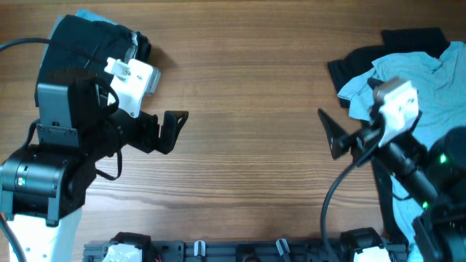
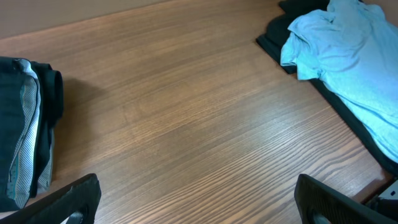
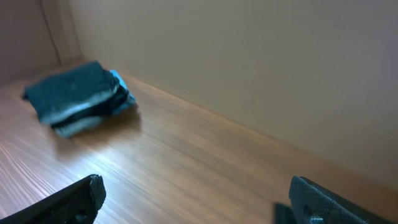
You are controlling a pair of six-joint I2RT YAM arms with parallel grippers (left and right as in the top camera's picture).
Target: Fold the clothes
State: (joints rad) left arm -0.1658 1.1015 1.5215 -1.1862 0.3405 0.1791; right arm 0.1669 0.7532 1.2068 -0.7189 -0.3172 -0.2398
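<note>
Both jaws wide: left gripper (image 1: 178, 132), right gripper (image 1: 327, 135); T-shirt (image 1: 431, 78) crumpled

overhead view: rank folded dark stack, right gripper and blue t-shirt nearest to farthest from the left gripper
1. folded dark stack, upper left, behind the left gripper
2. right gripper, facing it, centre right
3. pale blue T-shirt, far right

A crumpled pale blue cloth T-shirt (image 1: 429, 80) lies in a loose, unfolded heap at the right end of the wooden surface (image 1: 247, 160). It sprawls over a black cloth garment (image 1: 411, 40), whose edges poke out from under it on the far side and toward the middle. Well apart, at the far left corner, sits a neat folded stack of dark cloth garments (image 2: 25, 137), with grey and pale layers showing along its folded edge.
</note>
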